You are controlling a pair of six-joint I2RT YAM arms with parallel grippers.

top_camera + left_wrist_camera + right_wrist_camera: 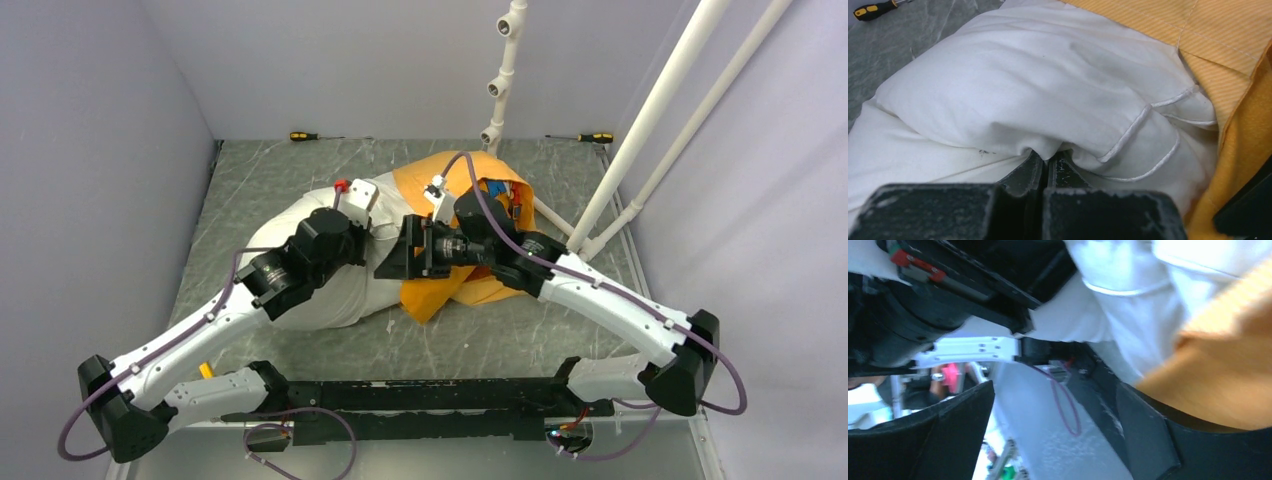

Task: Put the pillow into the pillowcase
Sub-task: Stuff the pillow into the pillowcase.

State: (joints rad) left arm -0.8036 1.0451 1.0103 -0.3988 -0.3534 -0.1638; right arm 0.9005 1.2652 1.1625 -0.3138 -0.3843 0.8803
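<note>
With your left end effector (1048, 162) pinched shut on the pillow (1023, 85), one end inside the pillowcase (1228, 45) on the counter (300, 170), your open right end effector (1043, 430) needed the case's hem to pull over.

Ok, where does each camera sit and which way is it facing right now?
Top external: above and behind the robot, looking down on the table; left arm and right arm show.
Left wrist: along the shut left pincer, pinching the pillow.
Right wrist: blurred, through the open right pincer toward the left arm.
Shared: both wrist views catch pillow meeting pillowcase.
</note>
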